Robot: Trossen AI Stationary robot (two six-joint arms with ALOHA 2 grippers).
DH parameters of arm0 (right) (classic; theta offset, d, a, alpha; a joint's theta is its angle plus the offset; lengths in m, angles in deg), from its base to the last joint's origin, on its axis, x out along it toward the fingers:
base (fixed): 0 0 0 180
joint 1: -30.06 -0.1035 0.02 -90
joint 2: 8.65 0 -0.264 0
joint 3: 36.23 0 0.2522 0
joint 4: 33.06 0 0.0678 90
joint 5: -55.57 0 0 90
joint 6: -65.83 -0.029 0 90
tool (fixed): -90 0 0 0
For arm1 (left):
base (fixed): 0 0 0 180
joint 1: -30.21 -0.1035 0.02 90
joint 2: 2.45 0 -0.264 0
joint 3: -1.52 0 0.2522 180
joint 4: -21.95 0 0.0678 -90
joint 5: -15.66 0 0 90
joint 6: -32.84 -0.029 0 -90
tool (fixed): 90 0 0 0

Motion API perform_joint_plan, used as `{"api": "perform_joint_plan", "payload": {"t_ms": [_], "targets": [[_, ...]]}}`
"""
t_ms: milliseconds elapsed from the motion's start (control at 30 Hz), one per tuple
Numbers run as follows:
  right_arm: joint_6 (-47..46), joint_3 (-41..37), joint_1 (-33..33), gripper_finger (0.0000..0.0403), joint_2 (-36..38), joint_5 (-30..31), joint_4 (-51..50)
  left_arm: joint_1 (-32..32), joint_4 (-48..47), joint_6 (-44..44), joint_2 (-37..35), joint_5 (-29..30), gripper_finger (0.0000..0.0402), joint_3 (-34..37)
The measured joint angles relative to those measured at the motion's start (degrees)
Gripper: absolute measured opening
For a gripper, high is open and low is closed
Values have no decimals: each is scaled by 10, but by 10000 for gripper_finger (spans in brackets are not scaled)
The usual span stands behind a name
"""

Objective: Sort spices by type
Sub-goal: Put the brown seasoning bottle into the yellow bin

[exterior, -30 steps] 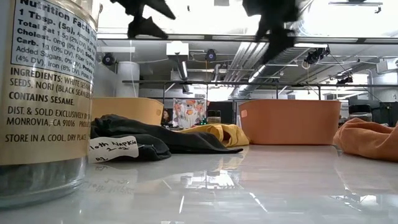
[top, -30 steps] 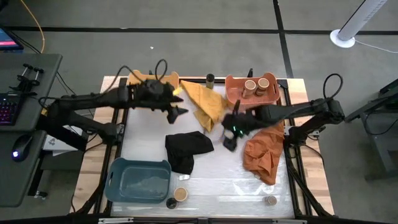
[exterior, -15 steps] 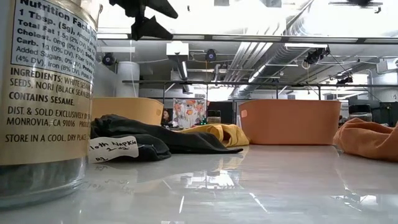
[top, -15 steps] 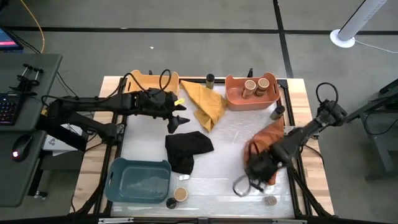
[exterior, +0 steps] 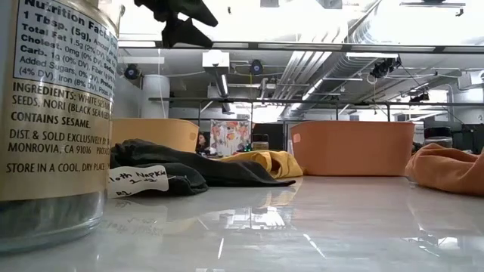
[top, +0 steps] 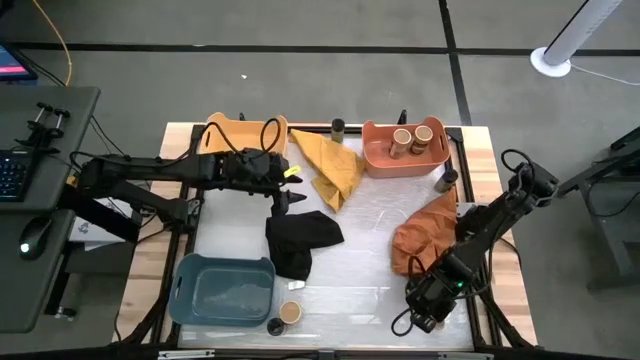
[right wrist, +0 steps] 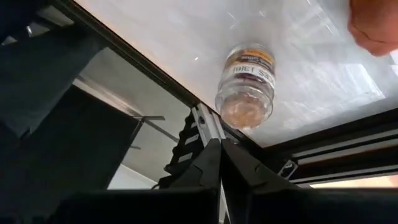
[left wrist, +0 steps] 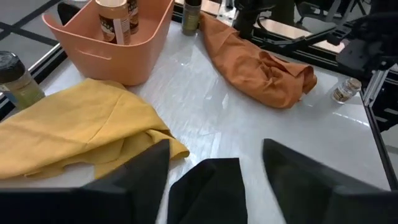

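Note:
My left gripper [top: 285, 195] hangs open above the far edge of the black cloth [top: 300, 240], which shows between its fingers [left wrist: 214, 180]. My right gripper [top: 425, 310] is shut, low at the table's near right corner. Just beyond its fingertips [right wrist: 221, 165] a clear spice jar [right wrist: 245, 84] stands on the table. Two tan-lidded jars [top: 412, 137] stand in the salmon bin [top: 380, 158]. A dark-lidded jar [top: 338, 127] stands at the far edge and another jar [top: 445, 180] by the right edge. Two more jars [top: 285, 318] stand at the near edge; one fills the left of the low view [exterior: 53, 113].
A yellow cloth [top: 330, 165] lies by the yellow bin [top: 240, 128], and an orange cloth [top: 425, 235] lies on the right. The blue bin [top: 222, 290] sits at the near left. The table's dark frame rail [right wrist: 205, 118] runs right beside my right gripper.
My right gripper has swept from the middle of the table, beside the salmon bin, down to the near right corner by the clear jar. My left gripper has drifted slightly toward the near edge, over the black cloth.

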Motion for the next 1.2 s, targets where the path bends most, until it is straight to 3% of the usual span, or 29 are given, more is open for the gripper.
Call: {"api": "perform_joint_plan", "payload": {"t_ms": [100,167,233,567,833,1033,1200], "targets": [[1,0,0,1,0,-26,17,11,-6,0,-1,12,139,0],[6,0,0,1,-4,-52,17,17,-12,0,-1,16,54,0],[10,0,0,1,-12,-65,16,18,-12,1,-1,17,18,0],[22,0,1,0,-73,-64,17,21,-10,-4,-1,14,5,0],[26,0,3,0,-82,-57,16,21,-10,-15,-1,14,1,0],[46,2,25,0,-80,-12,17,20,-9,-20,-5,7,1,0],[130,4,82,0,-78,55,28,20,0,-49,-18,-20,1,0]]}}
